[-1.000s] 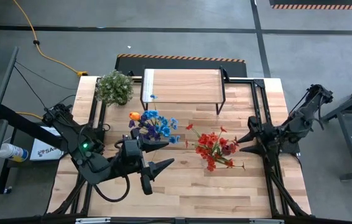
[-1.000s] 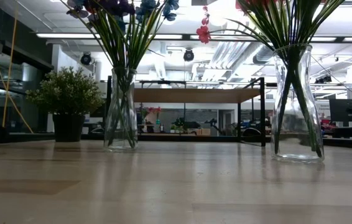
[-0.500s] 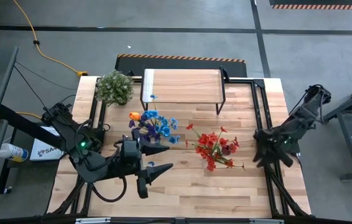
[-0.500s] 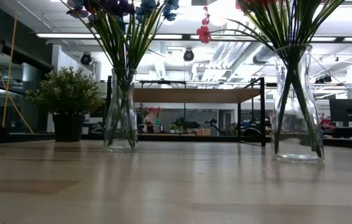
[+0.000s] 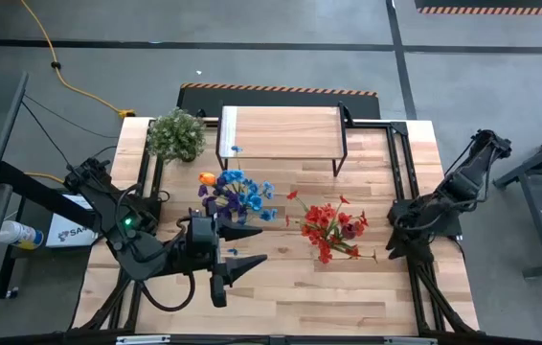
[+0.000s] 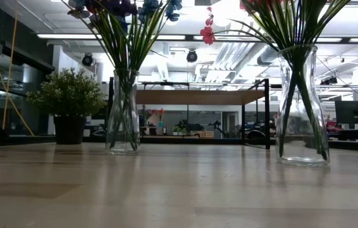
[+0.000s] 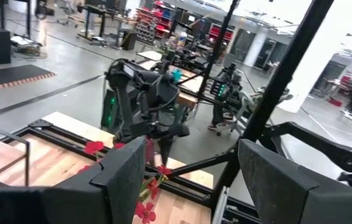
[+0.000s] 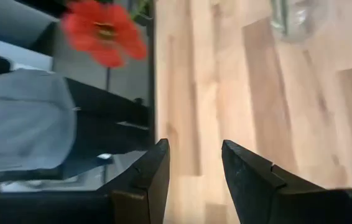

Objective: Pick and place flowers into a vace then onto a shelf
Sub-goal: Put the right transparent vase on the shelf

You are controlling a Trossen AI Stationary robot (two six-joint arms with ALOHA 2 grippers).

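Two glass vases (image 6: 123,114) of flowers (image 5: 239,192) are stood on the tabletop (image 5: 290,278) — left jaws (image 5: 236,247) spread, empty; right jaws (image 8: 196,168) parted, empty.

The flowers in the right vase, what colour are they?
Red flowers, clearest in the high view.

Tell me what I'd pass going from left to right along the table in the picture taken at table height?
Bushy potted plant → glass vase of blue and purple flowers → the shelf, standing farther back → glass vase with green stems and red blooms.
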